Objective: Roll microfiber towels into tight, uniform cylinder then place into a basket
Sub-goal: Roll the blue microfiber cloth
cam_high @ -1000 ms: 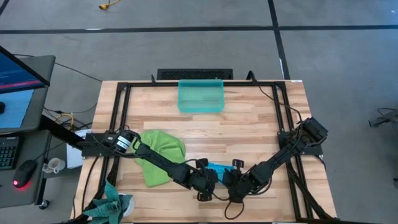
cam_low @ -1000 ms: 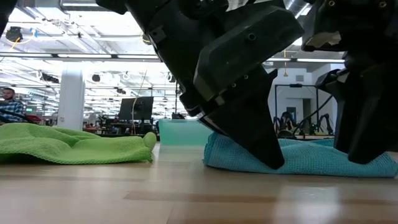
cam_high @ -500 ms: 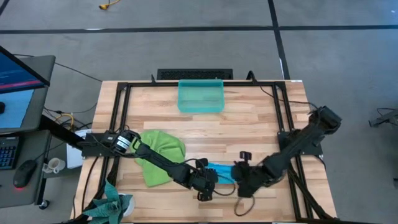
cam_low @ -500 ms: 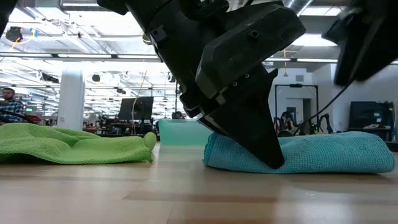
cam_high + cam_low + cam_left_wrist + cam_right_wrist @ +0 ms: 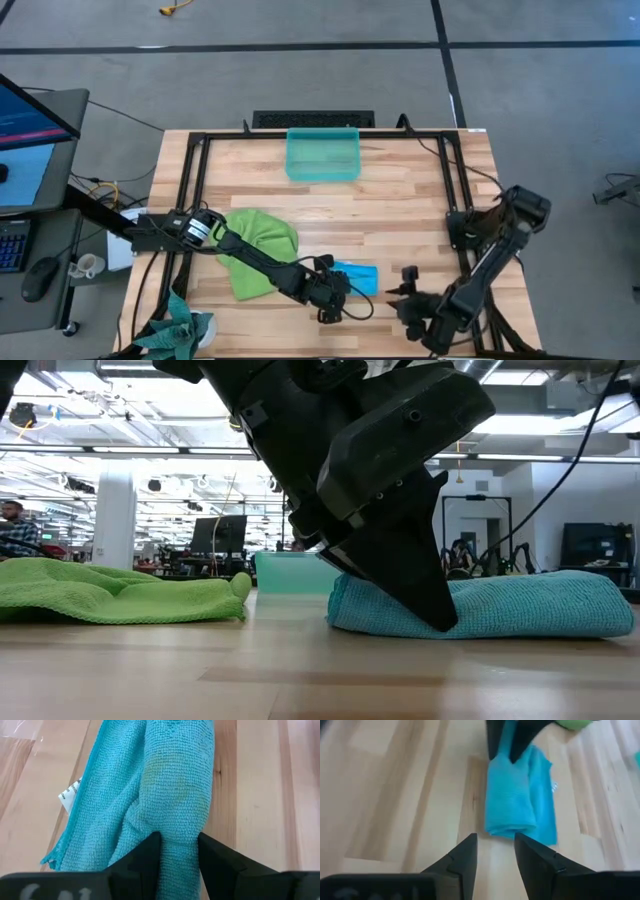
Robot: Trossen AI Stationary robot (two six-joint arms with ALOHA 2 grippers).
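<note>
Near the counter's [image 5: 420, 200] front edge, left claw [image 5: 179, 851] pinches the half-rolled sky-blue microfiber towel [image 5: 358, 277]; right claw [image 5: 408, 297], spread, has backed away, pausing the roll.

- The left end effector [image 5: 338, 293] clamped one end of the rolled blue towel [image 5: 360, 277] at the worktop's [image 5: 400, 215] front, its arm lying across the lime green towel [image 5: 258, 250] and blocking any approach from that side.
- The right end effector [image 5: 412, 300] stood apart from the roll's other end, fingers [image 5: 465, 857] parted, with bare wood between them.
- Open worktop lay between the blue towel and the basket [image 5: 322, 154] at the far edge, nothing standing across it.
- The basket's top stood open, its low walls the only barrier.
- A black frame [image 5: 198, 165] rimmed the worktop's sides.
</note>
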